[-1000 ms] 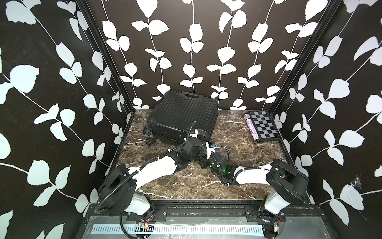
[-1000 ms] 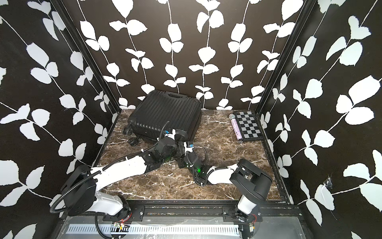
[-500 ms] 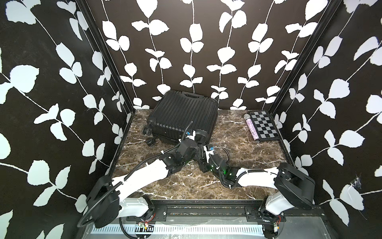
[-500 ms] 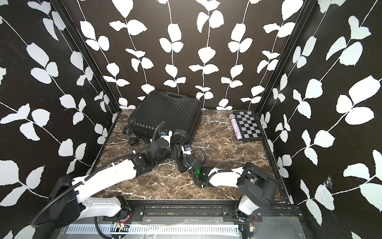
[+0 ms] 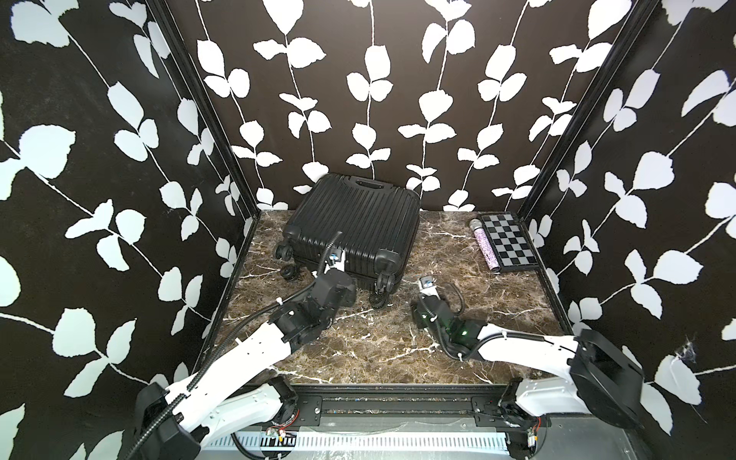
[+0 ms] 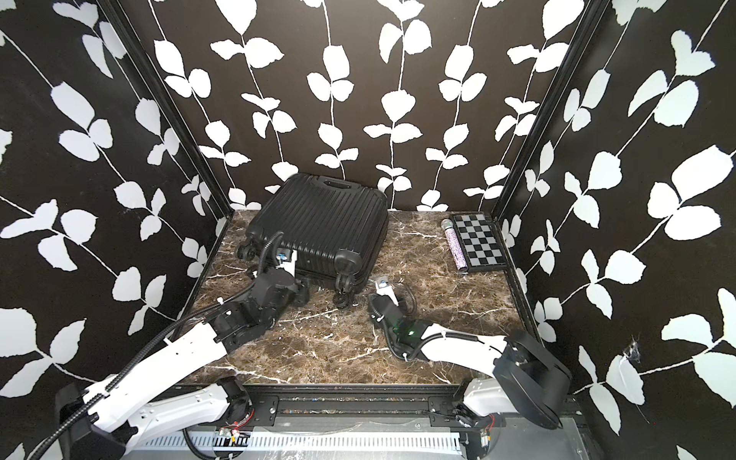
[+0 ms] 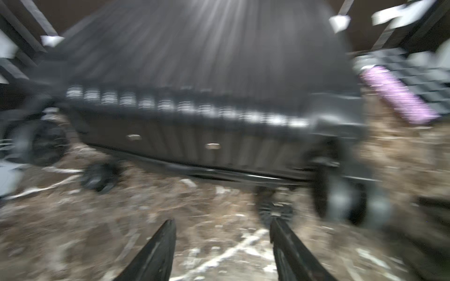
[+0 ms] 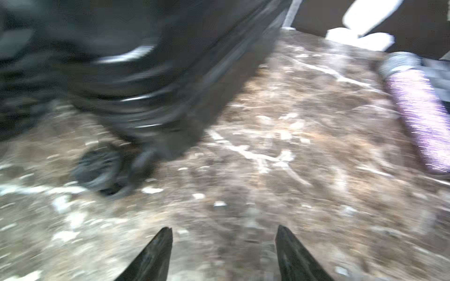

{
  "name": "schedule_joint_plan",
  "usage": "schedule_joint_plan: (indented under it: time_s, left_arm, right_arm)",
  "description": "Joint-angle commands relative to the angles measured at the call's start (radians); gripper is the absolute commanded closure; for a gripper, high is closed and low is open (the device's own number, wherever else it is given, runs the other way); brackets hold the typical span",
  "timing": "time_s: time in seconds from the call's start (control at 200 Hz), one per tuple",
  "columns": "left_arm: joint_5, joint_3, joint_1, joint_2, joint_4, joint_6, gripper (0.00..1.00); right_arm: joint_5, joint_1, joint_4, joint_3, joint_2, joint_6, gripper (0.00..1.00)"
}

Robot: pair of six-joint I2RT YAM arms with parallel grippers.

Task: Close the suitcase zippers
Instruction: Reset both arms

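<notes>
A small black ribbed suitcase (image 5: 354,223) lies flat on a brown marble table (image 5: 358,350), at the back and left of centre, inside a booth with black walls and white leaf patterns. Its handle faces the back wall and its wheels (image 5: 378,300) face the two white robot arms. The lid is down. In the blurred left wrist view, the zip seam (image 7: 231,174) shows as a dark line along the near side; whether it is zipped cannot be told. The left claw (image 7: 222,220) sits low just in front of that near side, its two fingers apart with only bare table between them, not touching the case. The right claw (image 8: 223,227) hovers over bare marble to the right of the nearest wheel, clear of the case, its fingers also spread and holding nothing. At the back right corner, well apart from the case, a checkerboard (image 5: 509,243) lies flat with a glittery purple tube (image 5: 484,249) just beside it.
</notes>
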Motion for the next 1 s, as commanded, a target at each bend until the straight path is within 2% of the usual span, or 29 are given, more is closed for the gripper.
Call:
schedule_joint_plan:
  time_s: [0.0, 0.055, 0.155, 0.35, 0.585, 0.71, 0.815, 0.9, 0.995]
  left_arm:
    - [-0.08, -0.033, 0.049, -0.034, -0.03, 0.119, 0.36]
    - [-0.113, -0.044, 0.066, -0.034, -0.014, 0.165, 0.36]
    - [-0.149, -0.085, 0.158, -0.035, 0.043, 0.233, 0.36]
    - [-0.075, -0.203, 0.328, -0.063, 0.165, 0.238, 0.36]
    - [-0.04, -0.342, 0.45, -0.04, 0.362, 0.275, 0.31]
    - [0.061, -0.362, 0.539, -0.011, 0.418, 0.285, 0.3]
    - [0.084, -0.411, 0.553, 0.02, 0.562, 0.371, 0.29]
    - [0.11, -0.456, 0.579, 0.06, 0.676, 0.391, 0.28]
    - [0.23, -0.495, 0.638, 0.128, 0.799, 0.371, 0.27]
  right_arm:
    - [0.058, -0.063, -0.053, -0.013, -0.067, -0.041, 0.34]
    - [0.058, -0.1, -0.06, -0.015, -0.099, -0.066, 0.33]
    - [0.078, -0.169, -0.084, -0.015, -0.158, -0.103, 0.33]
    - [0.117, -0.297, -0.146, -0.028, -0.295, -0.169, 0.31]
    - [0.11, -0.463, -0.147, -0.076, -0.384, -0.249, 0.29]
    - [0.092, -0.555, -0.079, -0.143, -0.392, -0.268, 0.29]
    - [0.061, -0.617, 0.003, -0.202, -0.385, -0.28, 0.27]
    - [0.008, -0.668, 0.078, -0.24, -0.362, -0.288, 0.25]
    - [-0.05, -0.722, 0.163, -0.263, -0.309, -0.294, 0.24]
